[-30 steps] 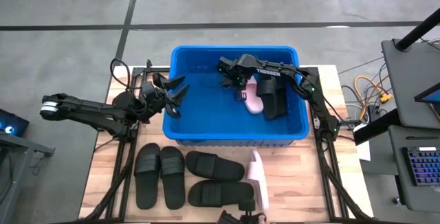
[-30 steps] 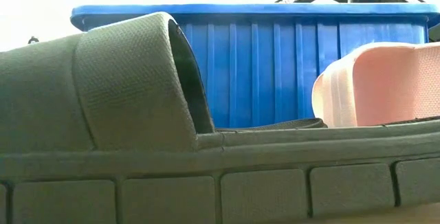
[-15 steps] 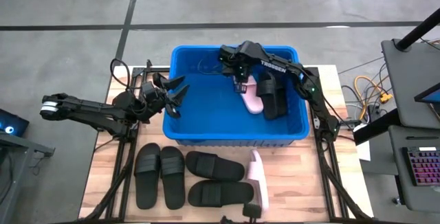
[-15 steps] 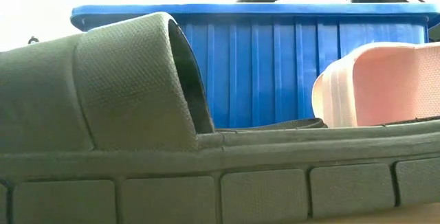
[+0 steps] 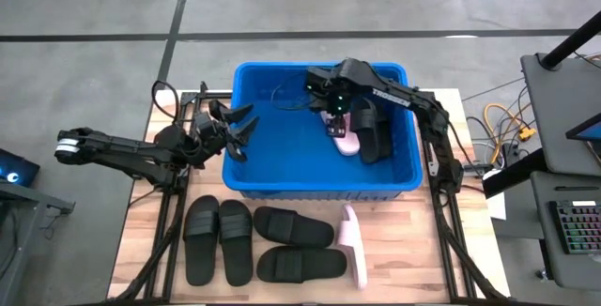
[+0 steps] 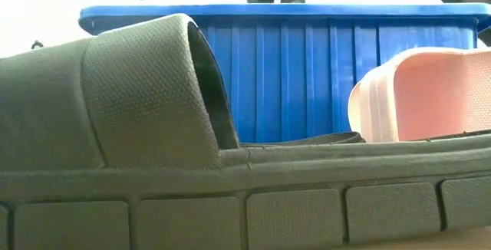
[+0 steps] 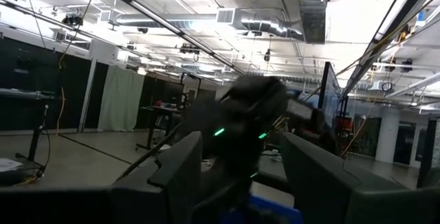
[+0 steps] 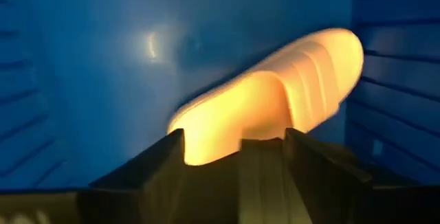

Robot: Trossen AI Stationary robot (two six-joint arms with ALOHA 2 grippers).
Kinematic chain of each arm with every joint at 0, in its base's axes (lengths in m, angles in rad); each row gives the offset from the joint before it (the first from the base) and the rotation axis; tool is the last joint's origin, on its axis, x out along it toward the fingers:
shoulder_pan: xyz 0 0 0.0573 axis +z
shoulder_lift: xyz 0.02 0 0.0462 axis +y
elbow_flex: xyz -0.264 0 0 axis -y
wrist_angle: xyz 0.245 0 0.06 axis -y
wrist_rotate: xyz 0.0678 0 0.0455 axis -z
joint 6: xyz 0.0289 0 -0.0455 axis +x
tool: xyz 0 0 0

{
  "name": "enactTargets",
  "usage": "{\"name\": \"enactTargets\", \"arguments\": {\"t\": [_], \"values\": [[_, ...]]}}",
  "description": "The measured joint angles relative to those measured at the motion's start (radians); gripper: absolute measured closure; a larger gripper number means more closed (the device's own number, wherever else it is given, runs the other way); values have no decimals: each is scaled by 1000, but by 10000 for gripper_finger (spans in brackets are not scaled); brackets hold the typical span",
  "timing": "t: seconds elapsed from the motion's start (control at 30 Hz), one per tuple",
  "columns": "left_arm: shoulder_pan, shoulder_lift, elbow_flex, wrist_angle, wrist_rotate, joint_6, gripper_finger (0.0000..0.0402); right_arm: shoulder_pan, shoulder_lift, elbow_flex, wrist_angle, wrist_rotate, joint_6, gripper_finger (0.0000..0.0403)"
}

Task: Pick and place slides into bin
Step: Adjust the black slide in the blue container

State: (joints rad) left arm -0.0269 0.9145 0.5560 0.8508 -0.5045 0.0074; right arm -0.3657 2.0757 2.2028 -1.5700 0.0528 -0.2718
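Note:
The blue bin (image 5: 282,160) stands at the table's middle. In it a pale pink slide (image 5: 346,137) lies on the floor beside a black slide (image 5: 372,128) near the right wall. My right gripper (image 5: 330,102) hangs open well above the pink slide (image 8: 275,93) and touches nothing. My left gripper (image 5: 240,126) stands open at the bin's left rim, with nothing between its fingers. In front of the bin, several black slides (image 5: 237,242) and one pink slide (image 5: 354,245) lie on the table.
In the low view a black slide (image 6: 115,127) fills the foreground, with the pink slide (image 6: 422,97) and the bin's wall (image 6: 307,74) behind it. Cables and a desk with a keyboard (image 5: 573,226) lie off the table's right edge. The bin's left half is bare floor.
My right gripper has opened and risen. The pink slide stays on the bin's floor beside the black one. My left arm has kept still.

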Motion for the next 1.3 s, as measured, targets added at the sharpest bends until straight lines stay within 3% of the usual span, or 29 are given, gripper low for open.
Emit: {"name": "enactTargets", "arguments": {"t": [0.2,0.47,0.67,0.87,1.3], "values": [[0,0,0,-7,0,0,217,51,-105,-137,0,21,2,134],[0,0,0,-7,0,0,217,76,-228,-484,49,283,-22,153],[1,0,0,-8,0,0,217,57,-253,-665,205,281,-121,168],[1,0,0,-8,0,0,217,58,-254,-751,348,295,-210,175],[1,0,0,-9,0,0,217,43,-254,-849,483,476,-320,181]]}}
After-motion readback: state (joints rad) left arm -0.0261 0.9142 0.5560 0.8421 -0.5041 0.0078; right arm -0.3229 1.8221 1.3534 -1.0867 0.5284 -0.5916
